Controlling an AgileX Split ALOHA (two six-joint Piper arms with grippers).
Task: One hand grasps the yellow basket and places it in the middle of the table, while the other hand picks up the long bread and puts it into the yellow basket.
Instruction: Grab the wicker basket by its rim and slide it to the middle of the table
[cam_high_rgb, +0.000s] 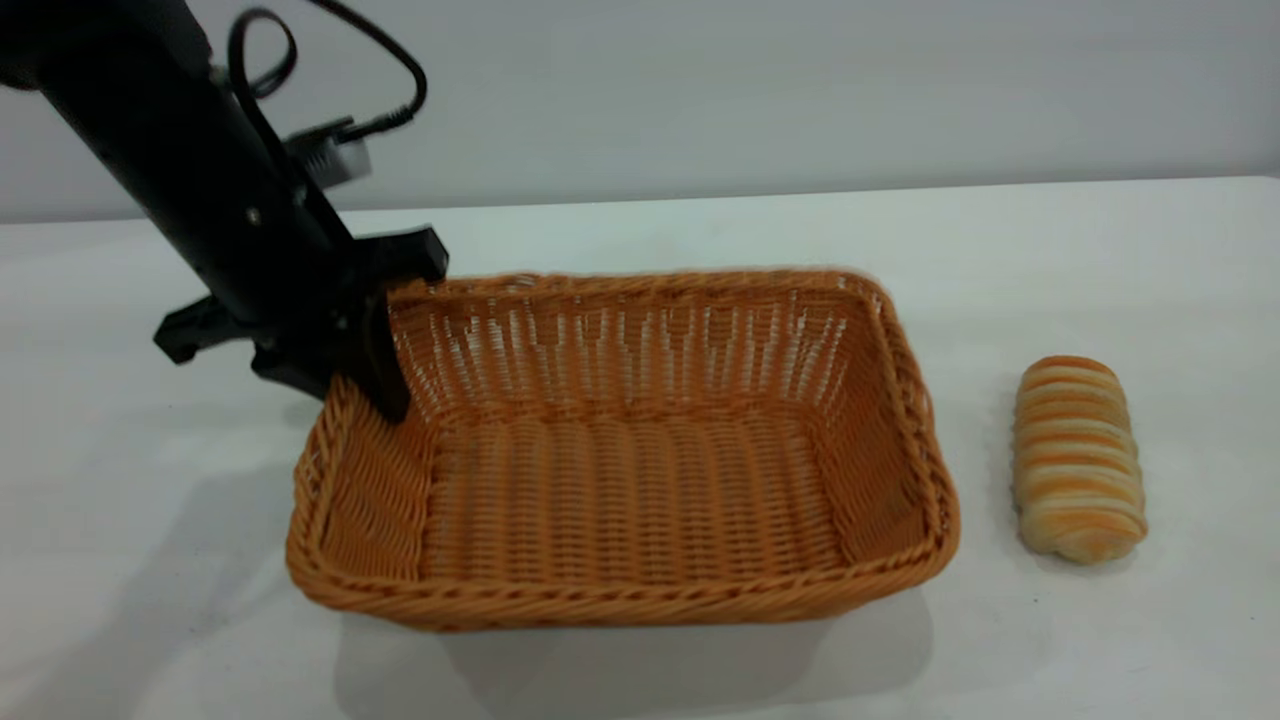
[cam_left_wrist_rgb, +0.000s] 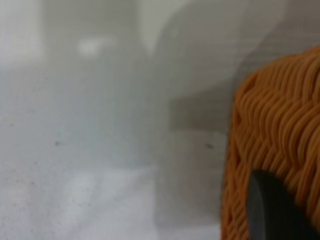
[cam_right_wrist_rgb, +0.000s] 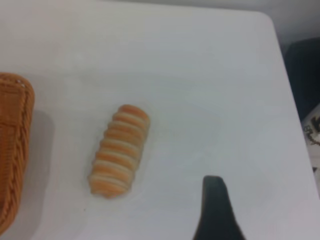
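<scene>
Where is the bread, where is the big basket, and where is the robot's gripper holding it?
long bread (cam_high_rgb: 1078, 455), exterior view, middle of striped top.
yellow basket (cam_high_rgb: 640, 495), exterior view, bare woven floor.
left gripper (cam_high_rgb: 372, 375), exterior view, at the basket's left rim.

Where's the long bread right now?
In the exterior view the long bread lies flat on the table, right of the yellow basket and apart from it, with nothing gripping it.
</scene>
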